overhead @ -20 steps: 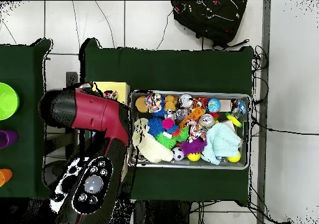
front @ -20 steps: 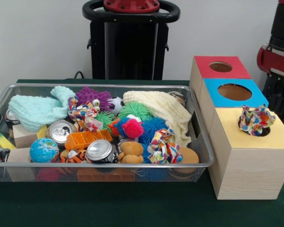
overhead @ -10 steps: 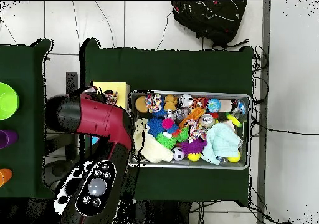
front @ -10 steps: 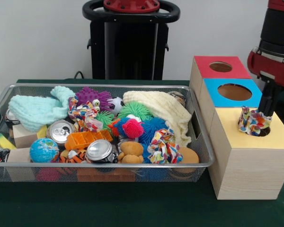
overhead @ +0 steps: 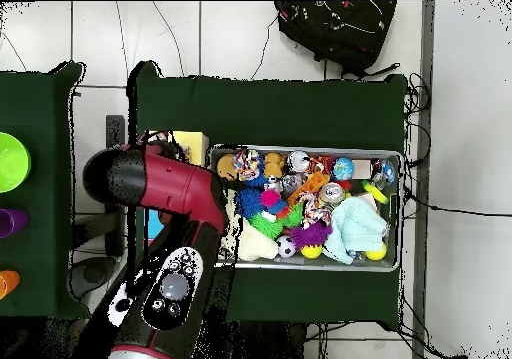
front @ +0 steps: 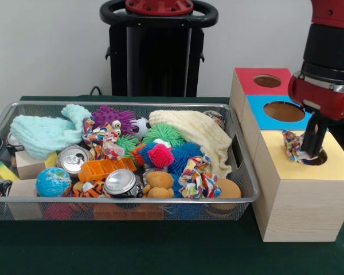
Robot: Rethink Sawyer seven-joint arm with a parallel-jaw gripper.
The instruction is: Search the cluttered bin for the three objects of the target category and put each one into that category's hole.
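The wire-mesh bin (front: 132, 200) fills the table's left and also shows in the overhead view (overhead: 401, 210). Two spotted cloth twists lie in it: one at the middle left (front: 102, 137) (overhead: 318, 210), one at the front right (front: 198, 177) (overhead: 248, 164). A third twist (front: 292, 145) sits on the yellow-topped box (front: 286, 172) at the rim of its hole (front: 321, 158), which is mostly covered. My gripper (front: 312, 142) hangs from the red and black arm and touches this twist from the right, over the hole. In the overhead view the arm (overhead: 165, 180) hides the gripper and most of the yellow box (overhead: 190, 142).
The blue-topped box (front: 258, 103) and the red-topped box (front: 246, 80) stand behind the yellow one. The bin also holds two cans (front: 121, 182), a globe ball (front: 53, 182), spiky balls (front: 160, 154), a mint cloth (front: 43, 133) and a cream cloth (front: 198, 130). The pedestal (front: 159, 51) stands behind.
The arm has come in from the right and down onto the yellow box. The twist there has shifted left and sits lower, squeezed against the gripper.
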